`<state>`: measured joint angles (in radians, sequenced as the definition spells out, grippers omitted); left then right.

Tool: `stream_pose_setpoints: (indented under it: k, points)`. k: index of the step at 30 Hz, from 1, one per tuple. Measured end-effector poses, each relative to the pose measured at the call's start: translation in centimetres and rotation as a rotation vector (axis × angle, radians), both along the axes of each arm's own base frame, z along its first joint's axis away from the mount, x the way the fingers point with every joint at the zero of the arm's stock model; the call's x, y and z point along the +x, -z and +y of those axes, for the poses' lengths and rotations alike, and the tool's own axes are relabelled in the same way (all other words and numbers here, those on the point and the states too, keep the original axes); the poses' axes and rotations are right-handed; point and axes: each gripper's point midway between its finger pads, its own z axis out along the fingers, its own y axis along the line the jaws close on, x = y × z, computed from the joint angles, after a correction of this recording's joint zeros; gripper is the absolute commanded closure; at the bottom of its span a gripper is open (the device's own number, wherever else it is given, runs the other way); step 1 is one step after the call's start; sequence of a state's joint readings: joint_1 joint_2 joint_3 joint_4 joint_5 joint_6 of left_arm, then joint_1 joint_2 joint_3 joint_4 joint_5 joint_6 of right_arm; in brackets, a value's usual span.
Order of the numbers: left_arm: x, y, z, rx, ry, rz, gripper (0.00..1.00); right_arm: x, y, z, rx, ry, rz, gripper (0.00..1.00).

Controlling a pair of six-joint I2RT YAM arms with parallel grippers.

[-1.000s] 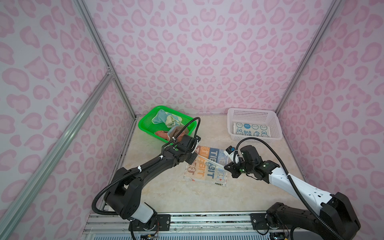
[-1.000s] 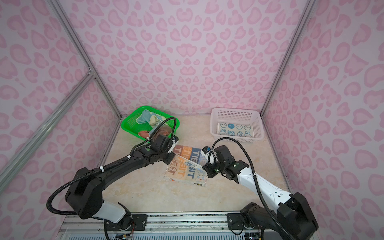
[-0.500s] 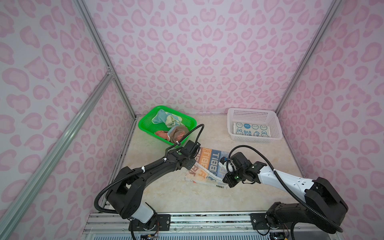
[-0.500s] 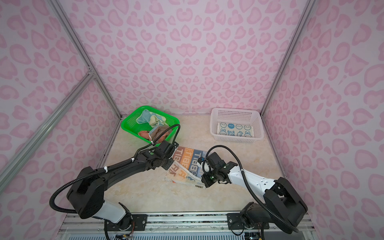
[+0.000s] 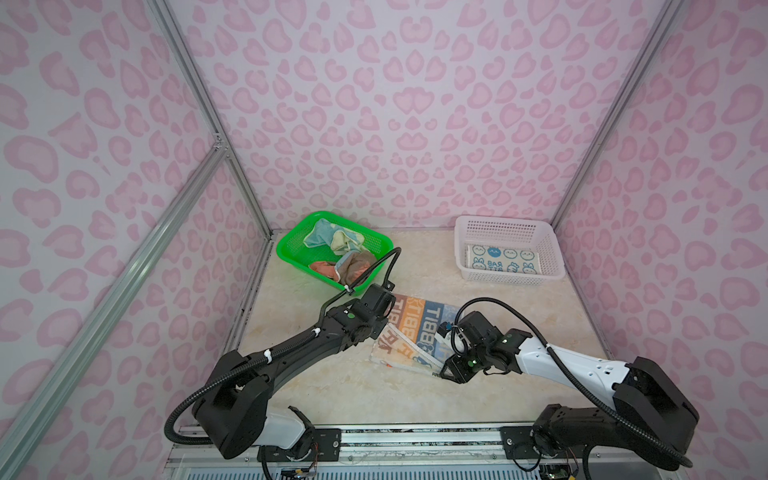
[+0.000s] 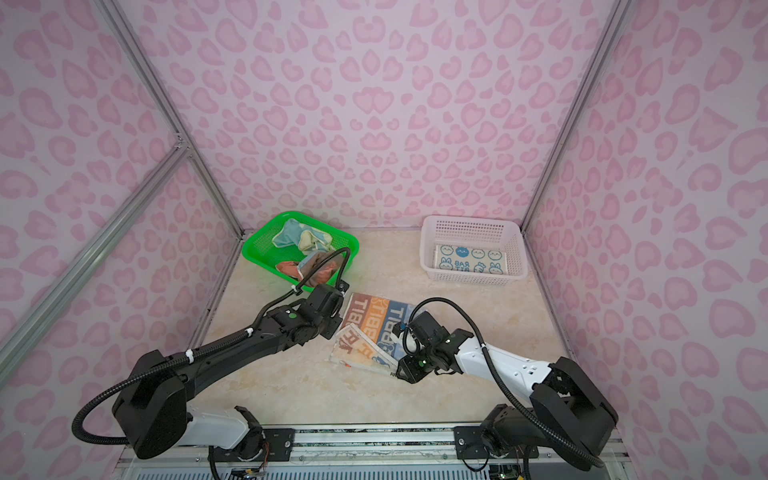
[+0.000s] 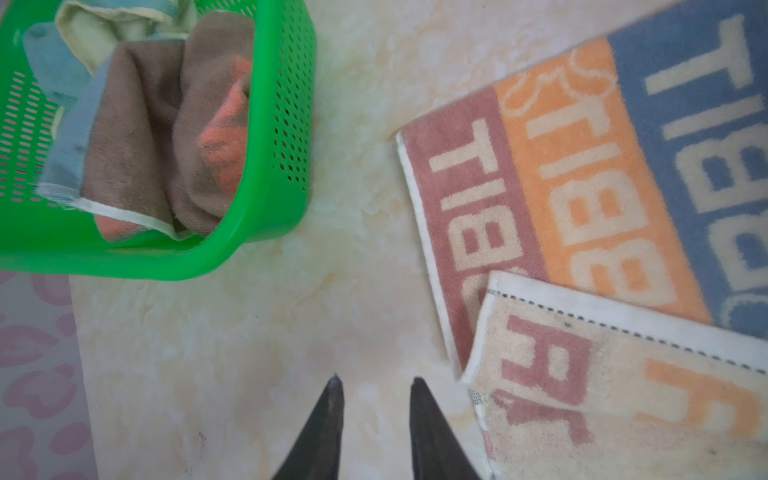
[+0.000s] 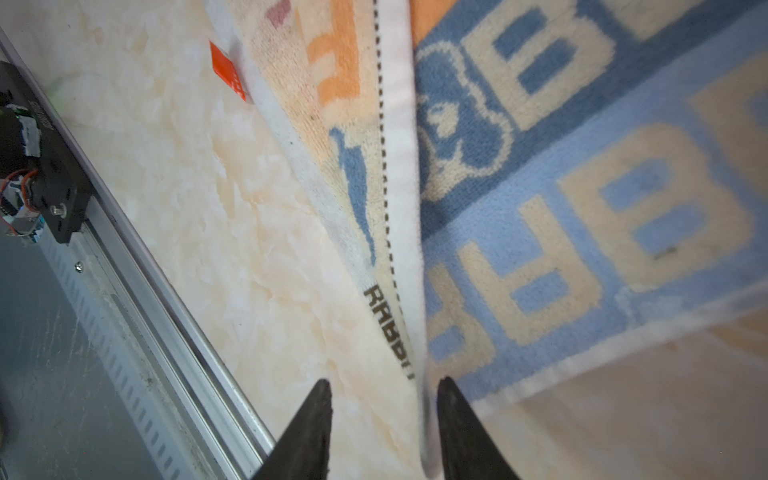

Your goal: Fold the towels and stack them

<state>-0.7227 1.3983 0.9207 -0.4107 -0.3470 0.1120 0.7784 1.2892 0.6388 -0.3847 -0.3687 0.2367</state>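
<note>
The fingers (image 7: 322, 432) of the left gripper (image 7: 376, 386) are seen apart with nothing between them, held over bare tabletop (image 7: 249, 353) just beside the left end of the lettered towel (image 7: 582, 187). The fingers (image 8: 307, 432) of the right gripper (image 8: 383, 386) are likewise parted. The towel's white hem runs into the gap close to one finger, but it is not pinched.

A second ago both grippers were shut on the towel's near edge, which was held raised. That edge has since been carried over and let go. A flap (image 5: 405, 351) showing the pale reverse is now laid across the near part of the lettered towel (image 5: 419, 324), which lies on the middle of the tabletop. The flap looks narrow and slanted, so the first fold is judged only partly made. The towel is not yet stacked.

At the far left a green basket (image 5: 291, 249) is seen holding two crumpled cloths. A yellow-and-teal cloth (image 5: 332, 239) lies at its far side and an orange-and-brown cloth (image 5: 349, 268) at its near side. At the far right a white basket (image 5: 494, 226) holds the rabbit towel (image 5: 500, 259), folded flat on its floor.
</note>
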Motion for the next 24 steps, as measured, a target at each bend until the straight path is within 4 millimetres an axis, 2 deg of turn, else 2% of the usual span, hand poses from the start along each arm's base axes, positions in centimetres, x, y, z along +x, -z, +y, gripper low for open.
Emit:
stream_pose_setpoints:
  k: [1,5,10,13,17,24]
  points:
    - [0.3,-0.5,0.0,-0.014,-0.015,-0.023,0.65,0.3,-0.4,0.0,0.005,0.013,-0.012,0.49]
    - [1.1,-2.7,0.2,-0.090,-0.075,-0.103,0.53,2.2,-1.9,1.0,0.035,0.045,-0.083,0.46]
    - [1.8,-5.2,0.9,-0.215,-0.142,-0.172,0.44,5.4,-2.3,3.4,0.059,0.067,-0.124,0.44]
    - [1.9,-6.5,1.5,-0.295,-0.173,-0.202,0.32,7.5,-2.0,5.7,0.082,0.059,-0.125,0.43]
    - [1.5,-7.8,2.4,-0.380,-0.204,-0.227,0.02,9.2,-0.9,8.3,0.110,0.030,-0.104,0.43]
    - [0.8,-9.0,3.3,-0.454,-0.226,-0.258,0.02,10.9,1.4,11.3,0.135,-0.022,-0.076,0.43]
